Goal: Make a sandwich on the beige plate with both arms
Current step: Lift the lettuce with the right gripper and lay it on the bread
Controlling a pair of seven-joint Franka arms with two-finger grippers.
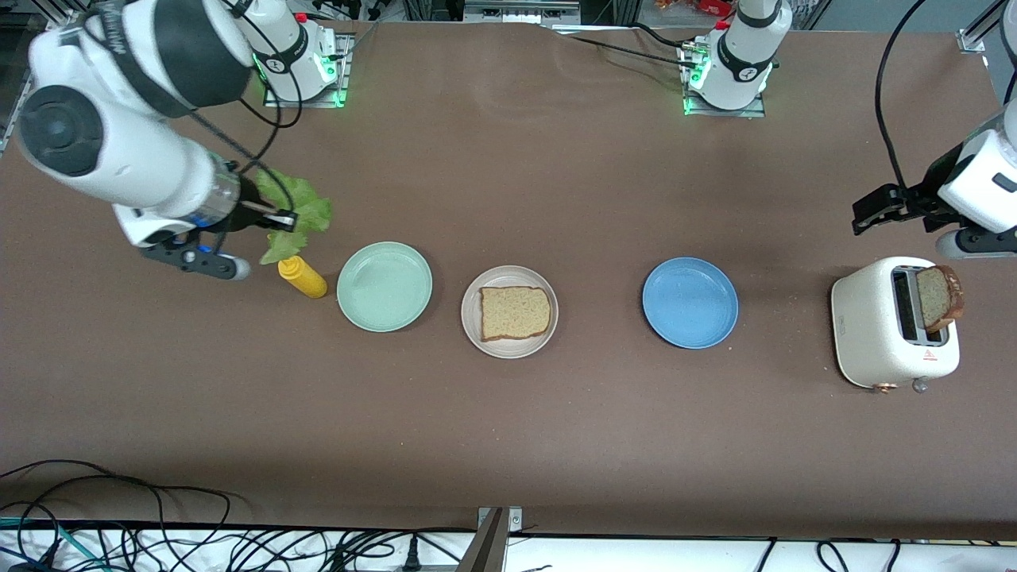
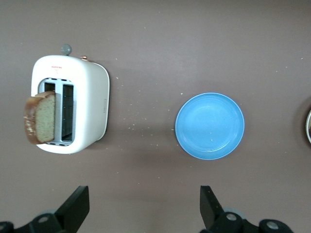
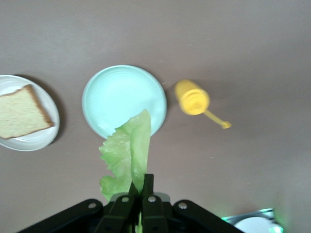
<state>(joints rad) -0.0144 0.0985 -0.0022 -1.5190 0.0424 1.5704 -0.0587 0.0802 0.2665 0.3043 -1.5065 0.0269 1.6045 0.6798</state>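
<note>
The beige plate (image 1: 512,275) lies mid-table with one tan bread slice (image 1: 515,312) flat on it; the right wrist view shows that plate (image 3: 30,141) and slice (image 3: 19,114) too. My right gripper (image 1: 278,216) is shut on a ruffled green lettuce leaf (image 1: 295,208), which hangs from it (image 3: 143,182) above the table beside the mint plate; the leaf (image 3: 127,145) droops over that plate's edge in the wrist view. A second bread slice (image 1: 940,298) stands in the toaster (image 1: 874,326). My left gripper (image 1: 874,208) hangs open and empty (image 2: 144,208) over bare table by the toaster.
A mint green plate (image 1: 384,286) and a yellow mustard bottle (image 1: 302,278) lie toward the right arm's end. A blue plate (image 1: 690,302) sits between the beige plate and the toaster. Cables run along the table's front edge.
</note>
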